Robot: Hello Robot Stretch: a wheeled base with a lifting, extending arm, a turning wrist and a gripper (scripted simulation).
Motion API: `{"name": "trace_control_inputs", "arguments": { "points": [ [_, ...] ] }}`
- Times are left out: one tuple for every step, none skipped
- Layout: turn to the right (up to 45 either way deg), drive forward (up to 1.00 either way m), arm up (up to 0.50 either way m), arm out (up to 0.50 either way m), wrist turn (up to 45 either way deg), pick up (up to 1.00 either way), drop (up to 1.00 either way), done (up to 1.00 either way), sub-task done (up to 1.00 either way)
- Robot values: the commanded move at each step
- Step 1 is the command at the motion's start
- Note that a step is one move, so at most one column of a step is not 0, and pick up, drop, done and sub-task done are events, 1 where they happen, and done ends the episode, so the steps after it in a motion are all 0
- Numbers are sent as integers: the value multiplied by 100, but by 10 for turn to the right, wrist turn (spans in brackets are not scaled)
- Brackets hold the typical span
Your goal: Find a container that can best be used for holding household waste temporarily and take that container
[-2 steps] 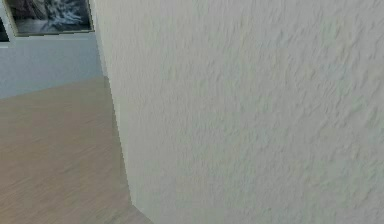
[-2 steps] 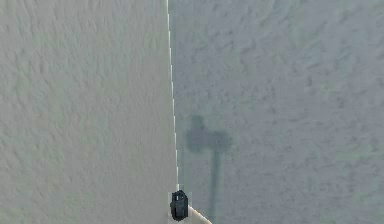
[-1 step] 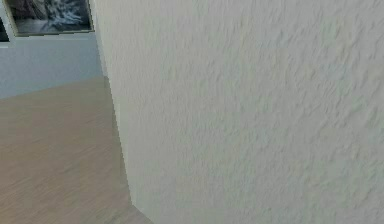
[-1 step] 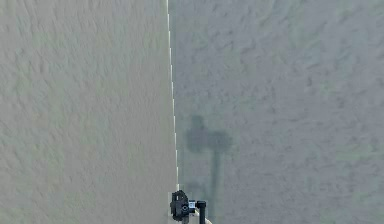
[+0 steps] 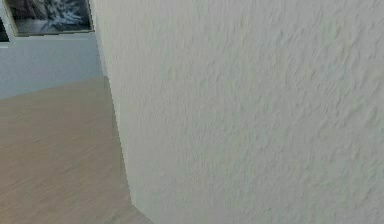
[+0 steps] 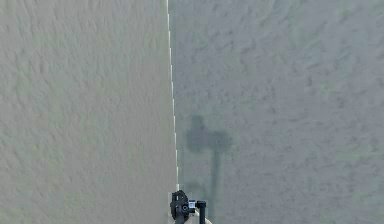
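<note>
Cream wall (image 5: 250,100) looms ahead; the waste bin, probably light stiff plastic, suits a rim hold; jaws' state: cannot tell.

Your gripper (image 6: 180,205) sits at the arm side view's bottom edge, near the middle. It holds nothing.

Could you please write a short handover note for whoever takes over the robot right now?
Gripper: low in the arm side view, against bare wall; it holds nothing.
Surroundings: a wall corner stands close ahead. Wooden floor runs past it on the forward view's left toward a far wall with a framed picture.
Done: no container taken.
Left: find the waste container, probably by driving along that open floor, then take it.
</note>
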Motion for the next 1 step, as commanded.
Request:
{"name": "trace_control_inputs", "arguments": {
  "points": [
    [0, 0, 0, 0, 450, 0, 0, 0, 0]
  ]
}}
